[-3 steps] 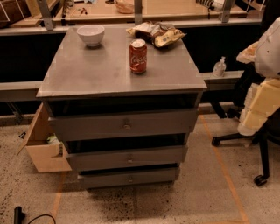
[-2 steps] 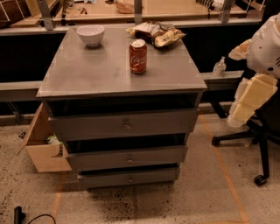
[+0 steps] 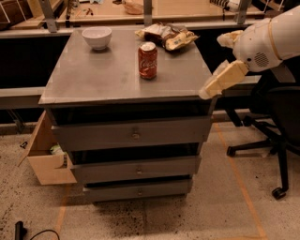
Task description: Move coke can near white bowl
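Note:
The coke can (image 3: 147,60), red with a silver top, stands upright on the grey cabinet top (image 3: 93,77), right of centre. The white bowl (image 3: 97,37) sits at the back left of the same top, well apart from the can. My gripper (image 3: 212,66) is at the cabinet's right edge, to the right of the can and a little higher, with its cream fingers (image 3: 220,79) spread apart and nothing between them. The white arm reaches in from the upper right.
Brown-and-yellow snack bags (image 3: 166,35) lie behind the can at the back edge. A black office chair (image 3: 276,117) stands right of the cabinet. An open cardboard box (image 3: 44,154) sits on the floor at the left. A wooden bench (image 3: 187,9) runs behind.
My arm has swung in from the right edge toward the cabinet, bringing the gripper up to its right edge. The can and bowl have not moved.

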Available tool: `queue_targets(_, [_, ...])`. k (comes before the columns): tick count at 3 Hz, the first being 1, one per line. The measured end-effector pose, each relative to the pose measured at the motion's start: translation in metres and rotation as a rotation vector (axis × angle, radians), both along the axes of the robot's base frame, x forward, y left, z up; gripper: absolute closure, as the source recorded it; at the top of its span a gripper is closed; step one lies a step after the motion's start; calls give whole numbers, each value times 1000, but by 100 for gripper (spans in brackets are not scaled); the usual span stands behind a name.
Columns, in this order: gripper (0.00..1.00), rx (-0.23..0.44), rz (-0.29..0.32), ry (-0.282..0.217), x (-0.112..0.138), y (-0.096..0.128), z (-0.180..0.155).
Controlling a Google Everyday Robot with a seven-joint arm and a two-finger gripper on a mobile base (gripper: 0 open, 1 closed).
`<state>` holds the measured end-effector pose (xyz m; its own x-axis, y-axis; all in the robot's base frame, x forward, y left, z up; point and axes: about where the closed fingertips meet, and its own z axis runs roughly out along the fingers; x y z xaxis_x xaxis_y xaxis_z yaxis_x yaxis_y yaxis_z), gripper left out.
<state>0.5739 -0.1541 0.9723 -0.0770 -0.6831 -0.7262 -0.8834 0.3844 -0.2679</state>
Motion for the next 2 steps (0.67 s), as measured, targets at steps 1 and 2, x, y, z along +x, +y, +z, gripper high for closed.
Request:
queue_targets(1, [0, 200, -22, -63, 57, 33, 5])
queue_targets(2, [0, 317, -13, -68, 107, 75, -8])
